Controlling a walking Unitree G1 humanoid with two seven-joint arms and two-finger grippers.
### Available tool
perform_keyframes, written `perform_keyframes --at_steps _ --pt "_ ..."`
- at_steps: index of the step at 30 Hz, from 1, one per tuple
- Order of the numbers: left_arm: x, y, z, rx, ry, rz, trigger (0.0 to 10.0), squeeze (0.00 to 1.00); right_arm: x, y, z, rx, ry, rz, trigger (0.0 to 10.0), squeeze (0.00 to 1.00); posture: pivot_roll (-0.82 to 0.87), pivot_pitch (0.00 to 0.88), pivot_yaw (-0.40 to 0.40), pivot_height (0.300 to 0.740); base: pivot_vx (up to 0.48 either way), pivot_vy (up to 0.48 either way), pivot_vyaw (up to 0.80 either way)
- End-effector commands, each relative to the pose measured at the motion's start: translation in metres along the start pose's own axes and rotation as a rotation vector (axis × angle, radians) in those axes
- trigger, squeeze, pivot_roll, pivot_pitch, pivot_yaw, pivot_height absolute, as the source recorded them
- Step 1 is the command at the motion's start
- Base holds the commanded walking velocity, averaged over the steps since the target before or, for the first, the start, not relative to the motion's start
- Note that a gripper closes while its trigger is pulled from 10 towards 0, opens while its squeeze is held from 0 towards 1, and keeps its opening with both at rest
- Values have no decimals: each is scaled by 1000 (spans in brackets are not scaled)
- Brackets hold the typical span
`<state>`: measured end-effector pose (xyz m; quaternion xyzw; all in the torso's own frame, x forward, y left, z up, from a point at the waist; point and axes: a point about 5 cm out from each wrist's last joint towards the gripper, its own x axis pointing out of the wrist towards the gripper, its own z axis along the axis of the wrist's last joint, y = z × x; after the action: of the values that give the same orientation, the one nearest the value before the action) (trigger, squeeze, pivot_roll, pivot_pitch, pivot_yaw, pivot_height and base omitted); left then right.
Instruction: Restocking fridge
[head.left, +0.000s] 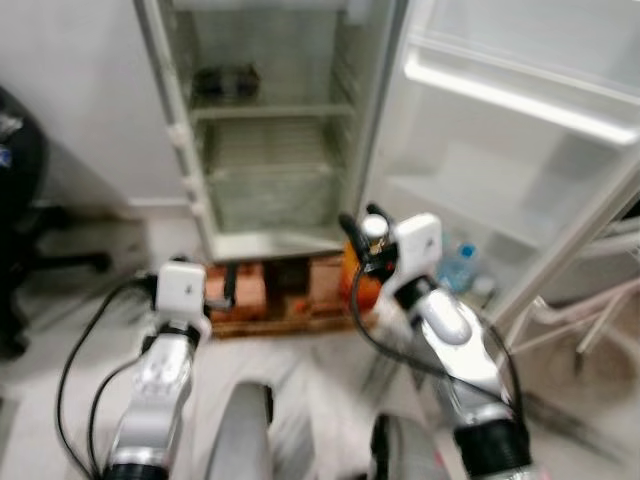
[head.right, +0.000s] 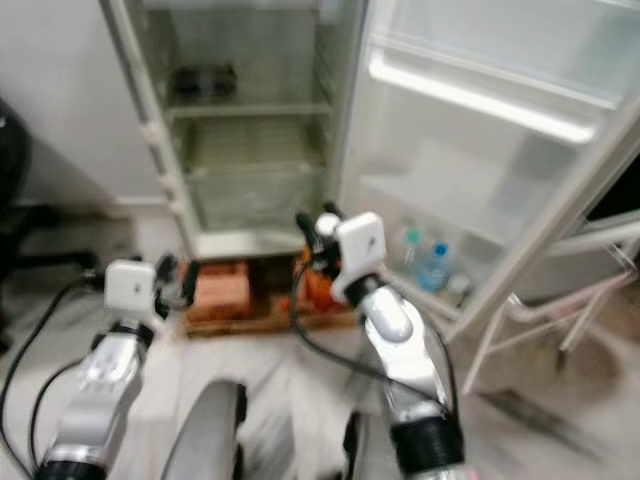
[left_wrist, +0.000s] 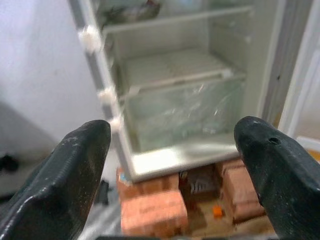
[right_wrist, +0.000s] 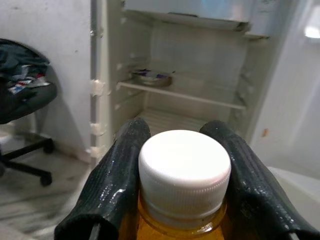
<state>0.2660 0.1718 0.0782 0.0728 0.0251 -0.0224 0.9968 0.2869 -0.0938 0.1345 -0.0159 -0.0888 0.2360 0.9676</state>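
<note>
One white-capped bottle (right_wrist: 184, 175) — right end effector (right_wrist: 182, 185) clamped — before fridge (head.left: 270, 130).

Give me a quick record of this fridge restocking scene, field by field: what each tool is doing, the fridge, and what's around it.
right tool: shut on the orange bottle just under its white cap, raised before the fridge
left tool: open, holding nothing, aimed at the fridge's lower part
fridge: door swung open, shelves mostly bare
upper shelf: a dark item, too blurred to name
bottom: clear drawer
door rack: water bottles
under fridge: bricks
far left: office chair
</note>
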Motion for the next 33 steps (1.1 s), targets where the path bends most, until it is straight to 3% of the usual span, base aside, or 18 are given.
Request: perform_keyframes --at_steps 1,15,26,33 --pt "1 -4 3 -11 -14 -14 10000 0 2 -5 9 -29 -43 -11 10000 0 49 56 -11 646 390 0 0" --pt "2 -6 3 -19 -17 -19 10000 0 3 -4 10 -29 -48 -2 10000 0 44 63 -10 646 413 0 0" --pt "4 -8 3 -24 -13 -24 10000 0 2 -4 9 -29 -45 0 10000 0 40 68 -9 646 364 274 0" --pt "4 -10 4 -31 -10 -26 10000 0 2 -3 9 -24 -45 7 10000 0 42 73 -11 646 42 89 0"
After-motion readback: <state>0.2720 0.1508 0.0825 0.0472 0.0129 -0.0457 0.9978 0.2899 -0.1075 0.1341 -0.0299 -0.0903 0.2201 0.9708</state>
